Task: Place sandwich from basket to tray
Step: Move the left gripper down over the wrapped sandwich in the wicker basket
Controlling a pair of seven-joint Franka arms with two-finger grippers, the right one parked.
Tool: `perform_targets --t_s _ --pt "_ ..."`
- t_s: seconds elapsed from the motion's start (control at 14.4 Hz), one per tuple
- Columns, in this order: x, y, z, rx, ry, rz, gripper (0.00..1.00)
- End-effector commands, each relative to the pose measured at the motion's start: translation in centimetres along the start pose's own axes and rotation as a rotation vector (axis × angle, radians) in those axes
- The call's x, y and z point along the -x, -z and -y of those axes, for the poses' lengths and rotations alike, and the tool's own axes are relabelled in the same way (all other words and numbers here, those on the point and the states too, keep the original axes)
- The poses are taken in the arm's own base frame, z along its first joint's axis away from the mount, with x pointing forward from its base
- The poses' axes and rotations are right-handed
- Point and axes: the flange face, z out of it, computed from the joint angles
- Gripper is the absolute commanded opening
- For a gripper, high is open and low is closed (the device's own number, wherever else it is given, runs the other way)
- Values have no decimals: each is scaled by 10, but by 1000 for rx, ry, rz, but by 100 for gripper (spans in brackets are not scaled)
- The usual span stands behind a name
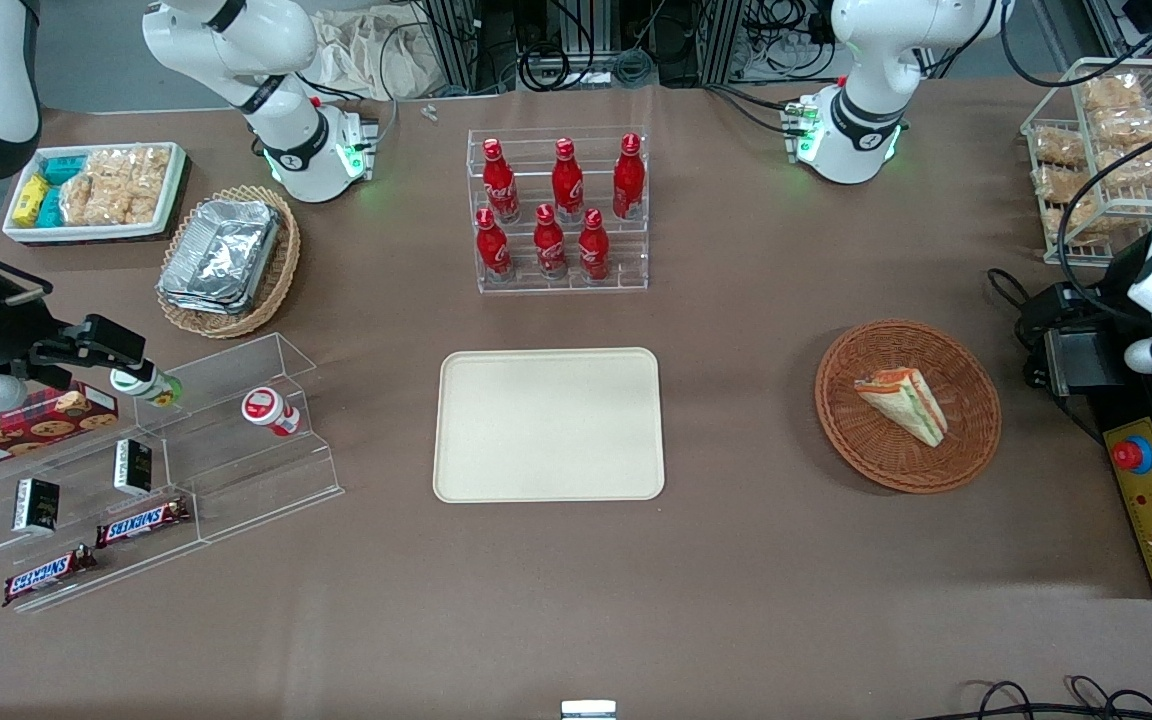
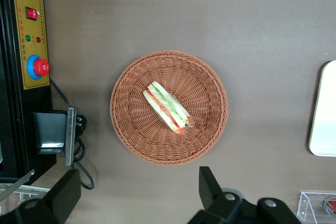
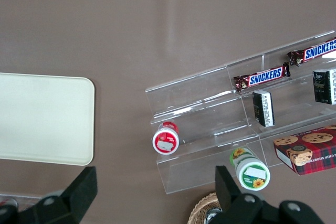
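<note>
Two spread fingers of the end effector [image 2: 139, 198] hang empty, high above the tabletop [image 2: 252, 19] at the basket's [image 2: 131, 124] rim. The sandwich [image 2: 167, 107] lies in the basket, its long axis slanted across the finger gap; the tray [image 2: 323, 114] waits well apart.

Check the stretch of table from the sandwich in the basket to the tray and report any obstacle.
Nothing visible blocks it. The sandwich lies alone in the basket, and bare table separates basket and tray. The gripper hangs open above the basket; nothing lies between it and the sandwich.
</note>
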Motion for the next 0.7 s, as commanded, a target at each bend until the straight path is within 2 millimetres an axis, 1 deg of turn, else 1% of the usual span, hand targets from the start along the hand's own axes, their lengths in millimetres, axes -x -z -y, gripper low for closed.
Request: perform_targets --t_s 0.0,0.14,0.35,0.56,0.63 --pt "-3 5 2 12 10 -5 100" --pt "-4 2 2 12 11 4 100" --pt "0 -10 -3 5 1 40 100" --pt "8 -37 -3 4 6 59 100" --pt "9 -52 -2 5 16 68 100"
